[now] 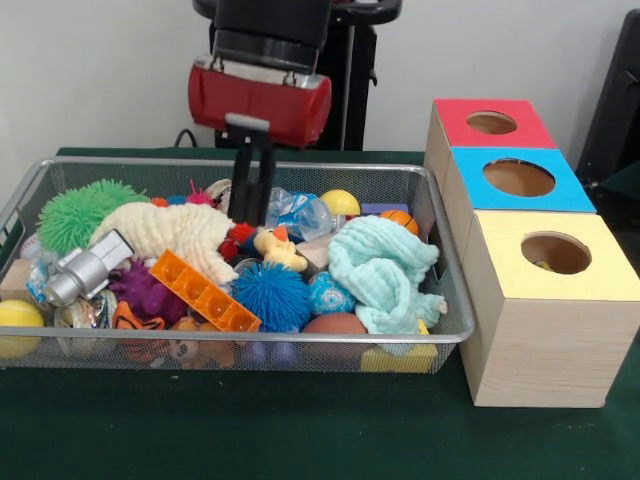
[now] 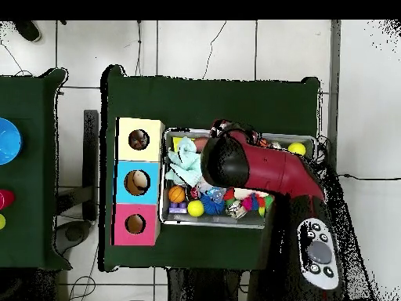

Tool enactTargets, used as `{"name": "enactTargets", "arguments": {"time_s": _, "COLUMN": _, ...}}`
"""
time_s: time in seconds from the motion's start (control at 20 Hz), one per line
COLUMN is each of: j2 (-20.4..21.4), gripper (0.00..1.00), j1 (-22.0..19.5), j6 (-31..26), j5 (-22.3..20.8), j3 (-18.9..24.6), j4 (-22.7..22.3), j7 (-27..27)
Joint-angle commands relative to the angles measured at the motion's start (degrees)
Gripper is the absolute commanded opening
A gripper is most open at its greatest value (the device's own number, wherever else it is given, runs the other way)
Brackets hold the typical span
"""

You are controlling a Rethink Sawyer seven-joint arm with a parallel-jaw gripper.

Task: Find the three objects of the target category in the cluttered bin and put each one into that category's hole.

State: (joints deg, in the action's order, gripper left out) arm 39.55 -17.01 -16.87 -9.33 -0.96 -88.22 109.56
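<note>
A wire mesh bin (image 1: pixel 380 166) is packed with toys. Among them are a green spiky ball (image 1: pixel 78 212), a white plush (image 1: pixel 175 235), a silver toy (image 1: pixel 88 268), an orange studded plate (image 1: pixel 205 292), a blue spiky ball (image 1: pixel 270 295), a yellow rubber duck (image 1: pixel 278 250), a teal cloth (image 1: pixel 385 272) and a yellow ball (image 1: pixel 340 203). My gripper (image 1: pixel 252 205) hovers above the back middle of the bin, just behind the duck and beside the plush; its tips are in plain view above the toys. In the overhead view the red arm (image 2: pixel 262 168) covers the middle of the bin (image 2: pixel 211 221).
Right of the bin stands a row of wooden boxes with round holes: red top (image 1: pixel 492 122), blue top (image 1: pixel 518 178), yellow top (image 1: pixel 556 254). Overhead they appear as yellow (image 2: pixel 139 139), blue (image 2: pixel 137 182) and red (image 2: pixel 135 223). Green cloth covers the table (image 1: pixel 250 420).
</note>
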Motion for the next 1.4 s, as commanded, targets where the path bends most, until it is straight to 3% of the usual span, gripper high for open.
{"name": "enactTargets", "arguments": {"time_s": 0.05, "j2": -3.62, "gripper": 0.0, "j1": 1.16, "j6": 1.06, "j5": -7.23, "j3": 6.28, "j4": -7.58, "j7": -3.34}}
{"name": "enactTargets", "arguments": {"time_s": 0.45, "j2": -3.6, "gripper": 0.0, "j1": 9.95, "j6": 5.36, "j5": -7.6, "j3": -4.14, "j4": -11.11, "j7": 9.27}}
{"name": "enactTargets", "arguments": {"time_s": 0.6, "j2": -2.61, "gripper": 0.0, "j1": 10.31, "j6": 6.83, "j5": -7.88, "j3": -5.25, "j4": -13.37, "j7": 9.31}}
{"name": "enactTargets", "arguments": {"time_s": 0.9, "j2": -0.5, "gripper": 0.0, "j1": 9.0, "j6": 4.58, "j5": -7.64, "j3": -6.17, "j4": -16.59, "j7": 6.39}}
{"name": "enactTargets", "arguments": {"time_s": 1.4, "j2": -10.45, "gripper": 0.0, "j1": 12.54, "j6": 12.48, "j5": -4.12, "j3": -10.43, "j4": -14.66, "j7": 11.97}}
